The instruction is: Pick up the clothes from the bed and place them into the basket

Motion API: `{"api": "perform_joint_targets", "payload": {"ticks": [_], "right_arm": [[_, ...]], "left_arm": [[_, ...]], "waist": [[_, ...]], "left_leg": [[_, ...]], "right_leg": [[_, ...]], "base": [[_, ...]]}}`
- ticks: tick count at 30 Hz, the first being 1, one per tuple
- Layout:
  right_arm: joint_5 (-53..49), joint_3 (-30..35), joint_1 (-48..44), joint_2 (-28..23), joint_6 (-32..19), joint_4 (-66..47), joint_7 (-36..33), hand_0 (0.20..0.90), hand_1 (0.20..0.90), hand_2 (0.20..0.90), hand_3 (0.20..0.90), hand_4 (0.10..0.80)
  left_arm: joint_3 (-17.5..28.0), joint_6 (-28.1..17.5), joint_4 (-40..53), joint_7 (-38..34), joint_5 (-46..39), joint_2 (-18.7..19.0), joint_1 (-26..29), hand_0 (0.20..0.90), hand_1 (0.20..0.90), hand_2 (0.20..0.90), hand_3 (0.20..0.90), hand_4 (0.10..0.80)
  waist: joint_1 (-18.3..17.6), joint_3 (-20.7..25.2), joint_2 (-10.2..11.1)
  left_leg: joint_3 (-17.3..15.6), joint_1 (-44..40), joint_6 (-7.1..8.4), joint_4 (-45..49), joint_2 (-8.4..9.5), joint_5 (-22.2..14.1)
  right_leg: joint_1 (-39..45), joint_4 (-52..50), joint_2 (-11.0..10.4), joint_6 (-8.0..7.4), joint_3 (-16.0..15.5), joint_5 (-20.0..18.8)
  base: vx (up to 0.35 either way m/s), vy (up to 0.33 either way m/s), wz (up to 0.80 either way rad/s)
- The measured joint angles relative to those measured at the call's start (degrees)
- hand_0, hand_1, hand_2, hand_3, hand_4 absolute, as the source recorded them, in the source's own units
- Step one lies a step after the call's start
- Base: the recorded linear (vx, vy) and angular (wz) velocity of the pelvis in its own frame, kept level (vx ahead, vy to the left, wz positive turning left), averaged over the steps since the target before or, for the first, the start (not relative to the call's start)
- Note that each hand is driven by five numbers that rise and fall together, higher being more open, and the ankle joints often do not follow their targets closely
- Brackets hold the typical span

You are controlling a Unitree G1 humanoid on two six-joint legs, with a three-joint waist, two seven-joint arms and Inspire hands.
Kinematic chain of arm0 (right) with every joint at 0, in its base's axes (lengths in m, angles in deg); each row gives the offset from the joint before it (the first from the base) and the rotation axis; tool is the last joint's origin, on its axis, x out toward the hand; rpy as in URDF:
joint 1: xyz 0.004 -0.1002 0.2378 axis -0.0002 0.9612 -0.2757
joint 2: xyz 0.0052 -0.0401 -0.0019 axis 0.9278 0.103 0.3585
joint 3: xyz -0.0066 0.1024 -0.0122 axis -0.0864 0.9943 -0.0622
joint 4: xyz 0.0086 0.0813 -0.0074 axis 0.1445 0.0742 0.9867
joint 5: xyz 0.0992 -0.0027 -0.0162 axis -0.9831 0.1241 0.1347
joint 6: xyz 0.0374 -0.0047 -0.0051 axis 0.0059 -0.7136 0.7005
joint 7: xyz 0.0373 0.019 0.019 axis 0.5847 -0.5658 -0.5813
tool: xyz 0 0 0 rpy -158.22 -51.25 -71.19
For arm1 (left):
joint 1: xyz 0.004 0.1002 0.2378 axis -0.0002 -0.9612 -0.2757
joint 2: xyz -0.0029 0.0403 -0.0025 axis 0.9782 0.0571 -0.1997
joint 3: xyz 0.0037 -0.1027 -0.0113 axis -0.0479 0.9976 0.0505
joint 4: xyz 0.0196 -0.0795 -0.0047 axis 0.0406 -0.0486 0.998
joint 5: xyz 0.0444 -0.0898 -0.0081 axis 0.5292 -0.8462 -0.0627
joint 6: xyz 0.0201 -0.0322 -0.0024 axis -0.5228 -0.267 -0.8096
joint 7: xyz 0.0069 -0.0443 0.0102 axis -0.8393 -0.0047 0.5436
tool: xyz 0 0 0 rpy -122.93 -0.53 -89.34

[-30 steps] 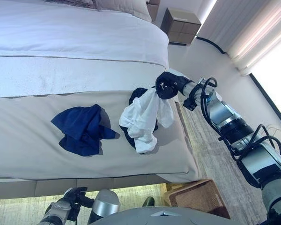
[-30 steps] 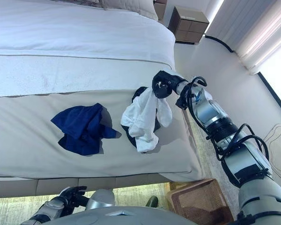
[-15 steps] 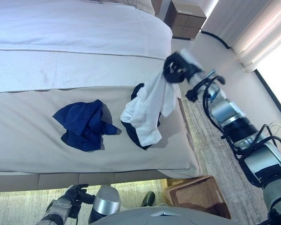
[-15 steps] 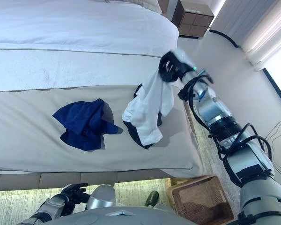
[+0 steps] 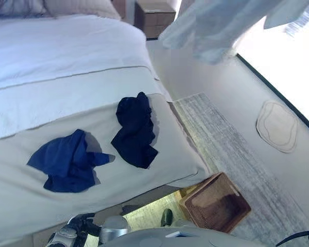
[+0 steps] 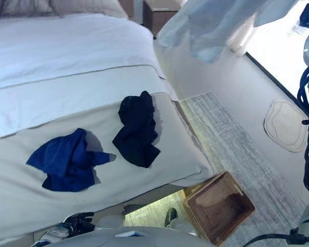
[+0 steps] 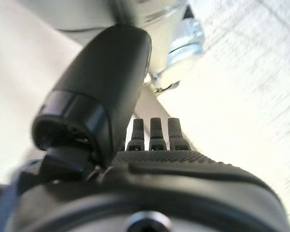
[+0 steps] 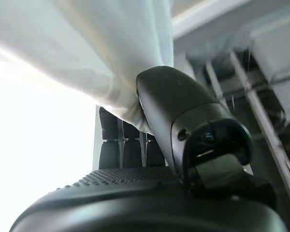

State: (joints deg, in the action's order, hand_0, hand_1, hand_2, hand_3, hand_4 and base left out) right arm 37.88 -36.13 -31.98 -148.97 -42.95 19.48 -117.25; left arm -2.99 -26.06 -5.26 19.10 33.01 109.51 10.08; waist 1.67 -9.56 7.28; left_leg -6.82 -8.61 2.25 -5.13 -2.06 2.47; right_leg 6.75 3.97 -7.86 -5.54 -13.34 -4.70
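the right hand (image 8: 150, 159) has its thumb and fingers curled round a bunch of white cloth (image 5: 216, 25), which hangs high, above the floor past the bed's (image 5: 67, 62) side edge. in the head views the cloth fills the top of the frame and its loose tail dangles free. the hand itself barely shows there.

the left hand (image 7: 154, 140) hangs low by the bed's near edge, fingers straight and relaxed, holding nothing.

two more clothes lie on the bed: a black cloth (image 5: 135, 131) near the side edge, and a blue cloth (image 5: 67, 162) beside it, further from that edge. they lie close but apart.

the basket (image 5: 216, 203) stands on the rug just off the bed's near corner. nothing shows inside it.

judging from this, the carry to the basket is under way, with two clothes left on the bed.

risks from here:
- the cloth is pinched at one bunch only, so a fast swing could let it slip out over the rug.
- the long tail could drape over the basket's rim and stay half outside if the hand lets go too high or off centre.
- the basket is low and close to the bed, so the arm coming down could nudge it or snag the bed cover.
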Motion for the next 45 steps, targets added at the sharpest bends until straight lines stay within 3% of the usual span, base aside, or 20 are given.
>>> {"api": "perform_joint_targets", "payload": {"ticks": [4, 10, 18, 21, 27, 29, 33, 39, 45], "right_arm": [[0.1, 0.0, 0.8, -1.2, -0.5, 0.0, -1.2, 0.3, 0.3, 0.3, 0.2, 0.1], [0.1, 0.9, 6.1, -2.9, -0.5, -0.2, -0.3, 0.3, 0.3, 0.3, 0.2, 0.1], [0.3, 2.8, 17.1, -2.2, 2.9, -0.7, 12.0, 0.3, 0.3, 0.3, 0.2, 0.1], [1.4, 4.2, 22.4, 1.3, 4.8, -0.7, 17.4, 0.3, 0.3, 0.3, 0.2, 0.1], [10.7, 5.4, 39.8, 15.8, 8.3, 1.0, 25.3, 0.3, 0.3, 0.3, 0.2, 0.1], [12.5, 4.7, 45.2, 19.8, 10.1, 2.1, 26.4, 0.3, 0.3, 0.3, 0.2, 0.1], [15.7, 2.7, 50.4, 22.8, 10.4, 5.0, 26.4, 0.3, 0.3, 0.3, 0.2, 0.1], [18.9, 2.4, 47.6, 23.6, 9.7, 7.7, 22.2, 0.3, 0.3, 0.3, 0.2, 0.1], [19.4, 2.4, 43.8, 23.2, 7.9, 8.8, 18.9, 0.3, 0.3, 0.3, 0.2, 0.1]], "left_arm": [[-3.1, 0.4, 0.6, 0.0, 0.0, -0.2, 0.1, 0.9, 0.9, 0.9, 0.9, 0.8], [-3.6, 1.5, 2.0, 0.7, 0.0, -0.1, 0.2, 0.9, 0.9, 0.9, 0.9, 0.8], [-3.6, 1.9, 2.2, 2.1, 0.2, 0.1, 0.6, 0.9, 0.9, 0.9, 0.9, 0.8], [-3.6, 2.6, 2.2, 2.5, 0.5, 0.0, 0.9, 0.9, 0.9, 0.9, 0.9, 0.8], [-3.6, 2.3, 2.2, 2.8, 1.3, -0.1, 0.9, 0.9, 0.9, 0.9, 0.9, 0.8], [-3.5, 1.5, 2.2, 2.8, 1.4, -1.1, 1.0, 0.9, 0.9, 0.9, 0.9, 0.8], [-3.6, 1.0, 2.9, 2.7, 1.3, -2.6, 1.3, 0.9, 0.9, 0.9, 0.9, 0.8], [-4.3, -1.5, 6.3, 1.2, -0.9, -4.7, 4.4, 0.9, 0.9, 0.9, 0.9, 0.8], [-4.7, -4.2, 7.6, 0.9, -3.6, -8.9, 6.8, 0.9, 0.9, 0.9, 0.9, 0.8]], "waist": [[-2.1, 2.1, -1.6], [-3.5, 3.6, -1.3], [-5.4, 4.5, -0.4], [-6.5, 4.6, -0.2], [-8.4, 4.6, -0.6], [-8.6, 4.4, -1.9], [-9.9, 2.8, -5.0], [-11.4, -1.9, -10.4], [-11.8, -6.6, -17.6]], "left_leg": [[-1.7, -0.7, 0.3, -0.2, -0.28, -0.3], [-4.4, -0.8, 0.35, -0.2, -0.9, -0.5], [-8.2, -0.8, 0.52, -0.2, -0.88, -0.5], [-9.2, -1.0, 0.42, -0.2, -0.86, -0.7], [-11.9, -1.1, 0.39, -0.2, -0.96, -0.9], [-12.4, -1.1, 0.35, -0.2, -0.85, -1.1], [-13.4, -1.1, 0.33, -0.2, -0.86, -1.1], [-14.1, 4.5, -0.27, -0.2, 0.03, 0.0], [-14.1, 5.3, -0.11, -0.3, 0.2, -0.2]], "right_leg": [[-0.6, 0.1, 0.4, -0.02, 2.1, 0.0], [-1.6, 1.2, 1.2, -0.16, 4.8, 0.1], [-3.7, 1.1, 1.5, -0.55, 8.3, -1.6], [-4.1, 0.9, 1.7, -0.71, 9.2, -2.1], [-5.4, 0.9, 2.1, -0.64, 11.5, -2.6], [-5.9, 1.1, 2.1, -0.63, 12.5, -2.6], [-6.5, 1.1, 2.2, -0.95, 13.4, -2.4], [-12.8, 1.0, 1.4, -1.03, 14.0, -2.6], [-13.8, 1.4, 0.9, -1.06, 13.9, -3.2]], "base": [[-0.028, -0.018, -0.29], [-0.032, -0.025, -0.25], [-0.041, -0.05, -0.22], [-0.032, -0.055, -0.21], [-0.014, -0.077, -0.22], [-0.032, -0.11, -0.24], [-0.096, -0.113, -0.14], [-0.21, -0.013, -0.1], [-0.011, -0.008, 0.0]]}}
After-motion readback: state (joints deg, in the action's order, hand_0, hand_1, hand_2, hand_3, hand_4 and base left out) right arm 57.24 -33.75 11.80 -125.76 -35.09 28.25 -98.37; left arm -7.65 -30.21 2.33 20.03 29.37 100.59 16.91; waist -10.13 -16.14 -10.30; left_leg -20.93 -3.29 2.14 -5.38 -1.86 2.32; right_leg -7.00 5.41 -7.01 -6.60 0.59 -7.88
